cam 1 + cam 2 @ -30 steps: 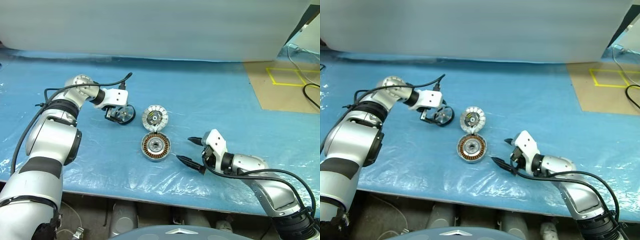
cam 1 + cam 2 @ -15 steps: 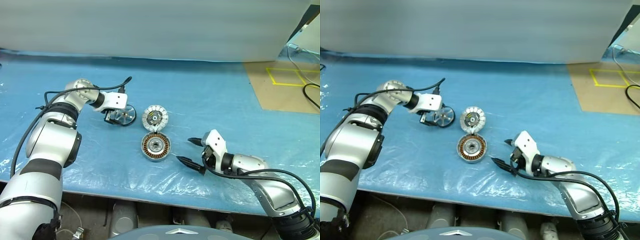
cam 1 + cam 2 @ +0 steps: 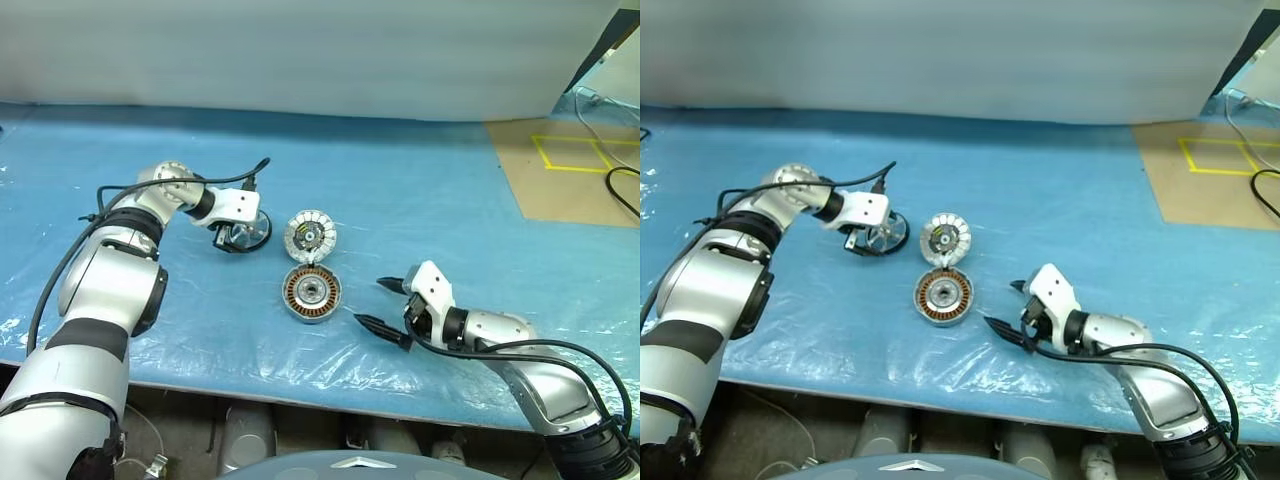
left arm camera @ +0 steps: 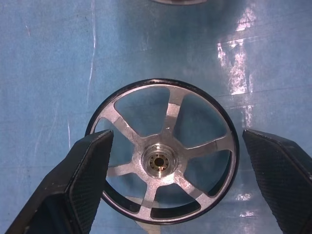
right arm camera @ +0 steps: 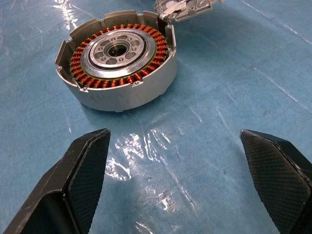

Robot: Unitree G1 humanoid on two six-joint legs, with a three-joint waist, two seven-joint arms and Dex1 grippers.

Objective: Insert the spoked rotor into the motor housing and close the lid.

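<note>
Blue plastic-covered table (image 3: 420,180), white backdrop (image 3: 300,50)

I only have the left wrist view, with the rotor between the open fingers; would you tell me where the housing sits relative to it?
Observer: The housing lies on the blue sheet toward the robot's right of the rotor and nearer the robot, apart from it.
Operator: Thank you. Is the lid on it?
Observer: No, the lid is off; its copper windings show, and the lid's edge meets the housing's far rim.
Operator: And the other arm?
Observer: The right tool is open, beside the housing on its right, touching nothing.
</note>
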